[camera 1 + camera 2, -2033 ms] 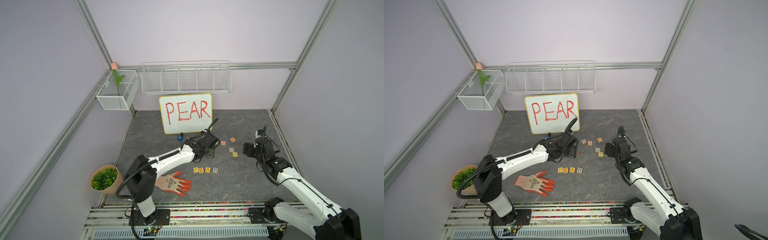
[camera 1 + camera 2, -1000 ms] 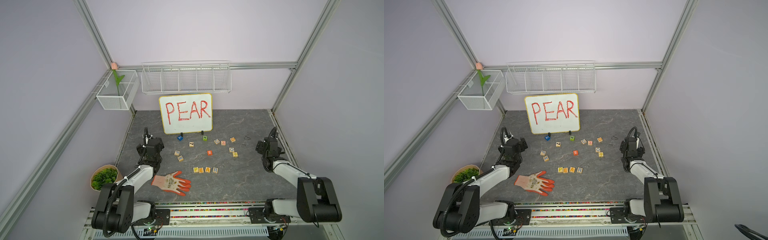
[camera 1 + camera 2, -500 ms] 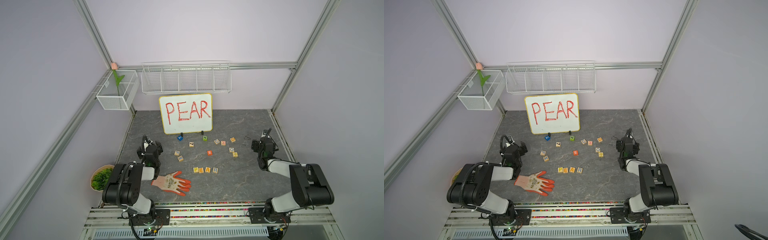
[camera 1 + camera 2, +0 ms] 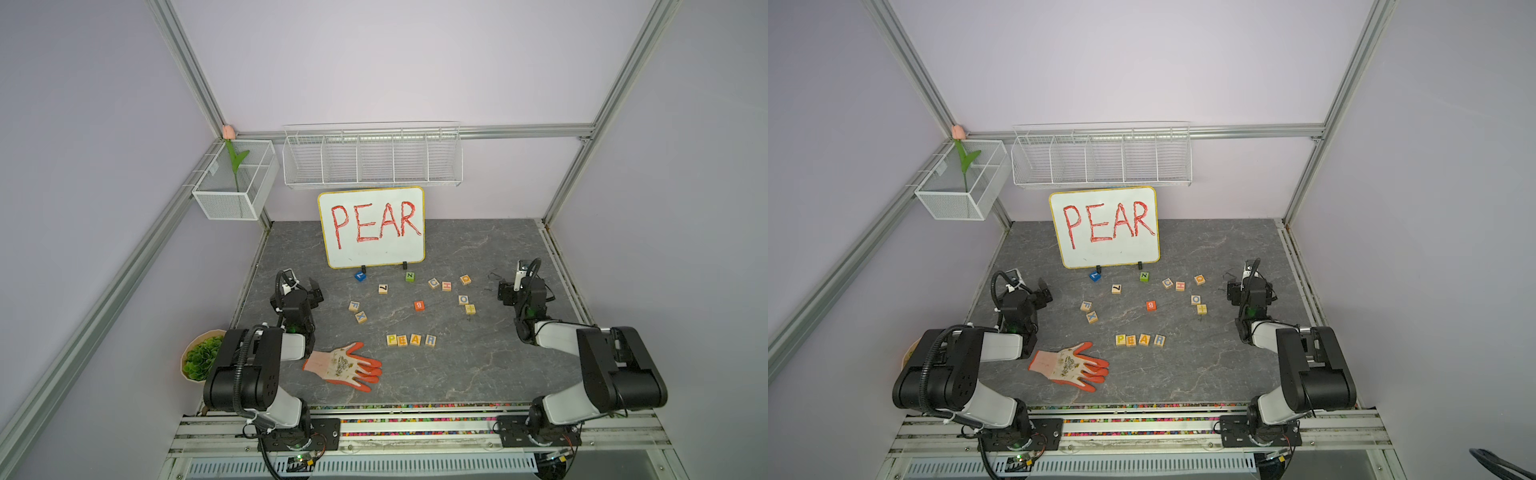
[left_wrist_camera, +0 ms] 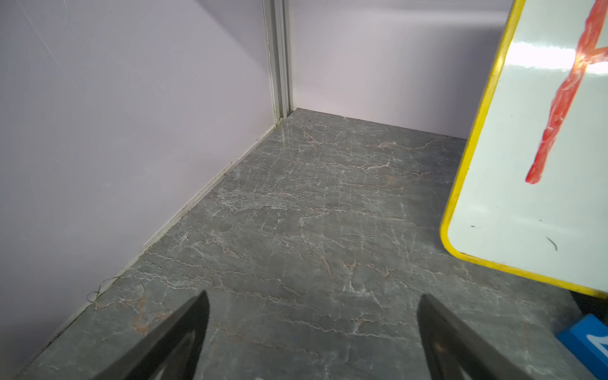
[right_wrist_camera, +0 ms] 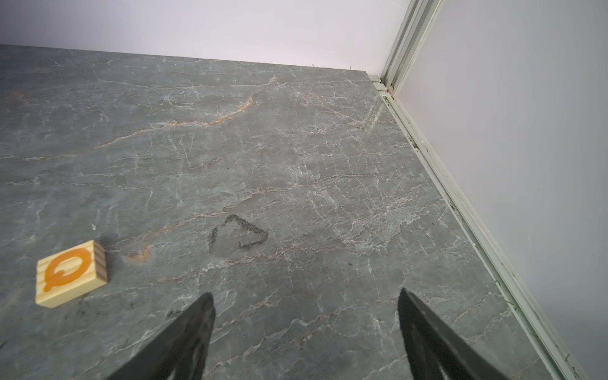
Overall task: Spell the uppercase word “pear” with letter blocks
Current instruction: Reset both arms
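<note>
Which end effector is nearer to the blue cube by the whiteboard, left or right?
Left. The left end effector is close beside the blue cube, just to its left; the right end effector is well off to the cube's right, beyond the Q block.

Four letter blocks (image 4: pixel 410 340) sit side by side reading PEAR, near an orange glove (image 4: pixel 340 365).

blue cube (image 5: pixel 589 345) cropped, potted plant (image 4: pixel 199 359) 1/2 hidden
</note>
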